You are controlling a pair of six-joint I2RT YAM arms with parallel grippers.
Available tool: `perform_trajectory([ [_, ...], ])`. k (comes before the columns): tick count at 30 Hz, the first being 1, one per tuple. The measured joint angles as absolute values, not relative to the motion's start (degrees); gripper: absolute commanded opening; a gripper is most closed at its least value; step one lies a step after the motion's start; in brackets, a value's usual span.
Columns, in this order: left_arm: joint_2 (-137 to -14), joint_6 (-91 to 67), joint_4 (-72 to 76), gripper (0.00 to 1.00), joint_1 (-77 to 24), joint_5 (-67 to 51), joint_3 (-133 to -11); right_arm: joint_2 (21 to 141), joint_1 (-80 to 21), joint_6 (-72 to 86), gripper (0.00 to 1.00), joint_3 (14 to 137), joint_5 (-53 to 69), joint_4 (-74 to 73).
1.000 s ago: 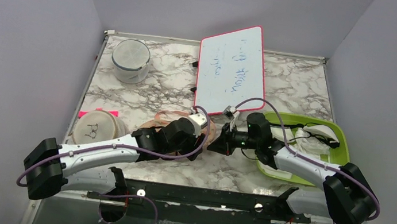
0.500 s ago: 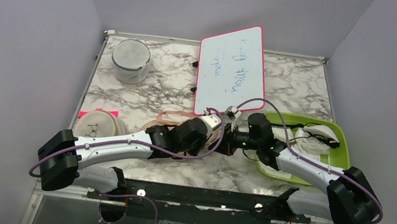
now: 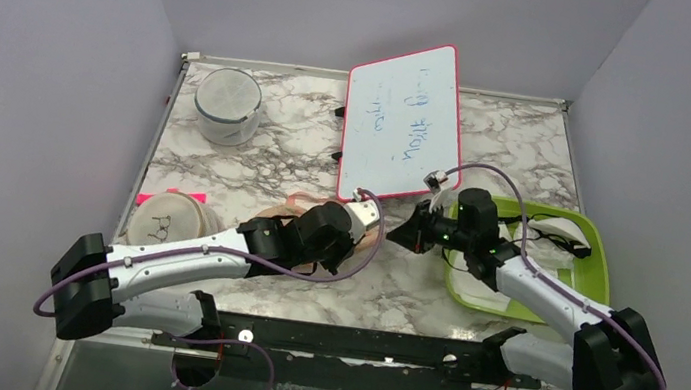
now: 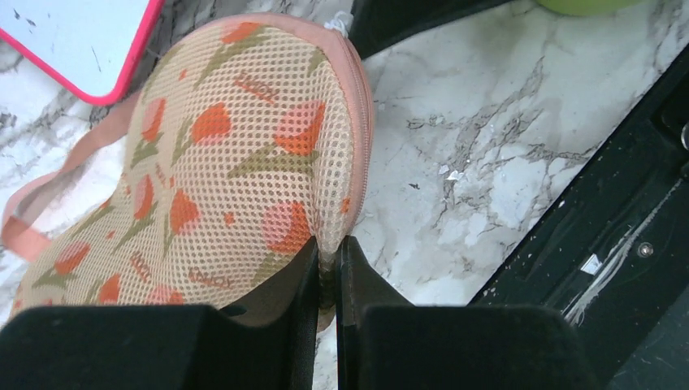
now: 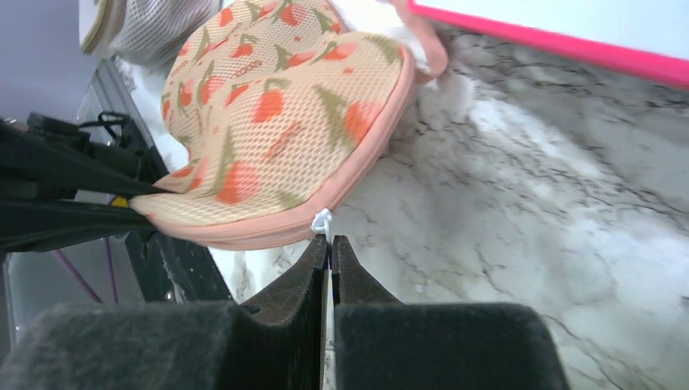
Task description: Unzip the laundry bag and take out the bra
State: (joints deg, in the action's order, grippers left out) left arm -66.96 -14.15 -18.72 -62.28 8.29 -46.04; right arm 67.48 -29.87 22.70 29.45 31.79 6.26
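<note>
Two grippers meet at the laundry bag [image 4: 236, 162], one on each side of its rounded end. The bag rests on the marble table [image 3: 307, 150] near the front middle, just in front of the lower corner of the red-framed whiteboard [image 3: 401, 122]. From above, most of it is hidden under the left arm.

The left gripper [image 4: 327, 248] has its fingers pressed together on the bag's peach-pink rim, with a fold of the mesh pinched between them. The right gripper [image 5: 328, 244] comes in from the opposite side. Its fingers are closed tight on the white zip pull [image 5: 322, 219], which hangs from the pink zip edge of the same lobe. A thin pink strap loop [image 4: 49, 203] trails from the bag towards the whiteboard.

Off to the left sits a round white disc pouch [image 3: 164, 222], and a white mesh cylinder [image 3: 228, 104] stands at the back left. The right arm reaches across a green tray [image 3: 595, 258] holding white garments.
</note>
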Motion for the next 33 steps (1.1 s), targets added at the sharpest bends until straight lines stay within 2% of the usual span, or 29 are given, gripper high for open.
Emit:
perform_trajectory([
  [7,-64.01,-11.86,-18.7,0.0,-62.26,8.19,-46.39,67.09,-25.43,19.2,0.01,29.41,35.7,4.75],
  [9,-64.16,-12.91,-18.68,0.03,-62.28,8.14,-46.28,66.61,-25.36,17.76,0.01,29.41,37.26,3.68],
  [10,-64.23,-13.43,-18.63,0.07,-62.28,8.1,-46.13,66.22,-25.39,17.39,0.01,29.39,38.09,3.44],
  [16,-65.01,-20.01,-18.81,0.43,-62.28,7.7,-42.52,61.73,-27.7,16.27,0.01,28.82,41.8,3.44],
  [20,-64.53,-23.24,-19.42,0.58,-62.28,6.0,-42.22,60.99,-31.09,16.23,0.01,28.82,43.33,3.42],
  [25,-62.74,-25.96,-19.62,0.58,-63.31,4.12,-42.96,61.17,-35.35,16.91,0.01,28.86,43.59,3.44],
  [33,-62.06,-27.57,-21.17,0.39,-64.58,4.75,-43.94,63.53,-39.38,19.88,0.01,30.59,43.81,4.47],
])
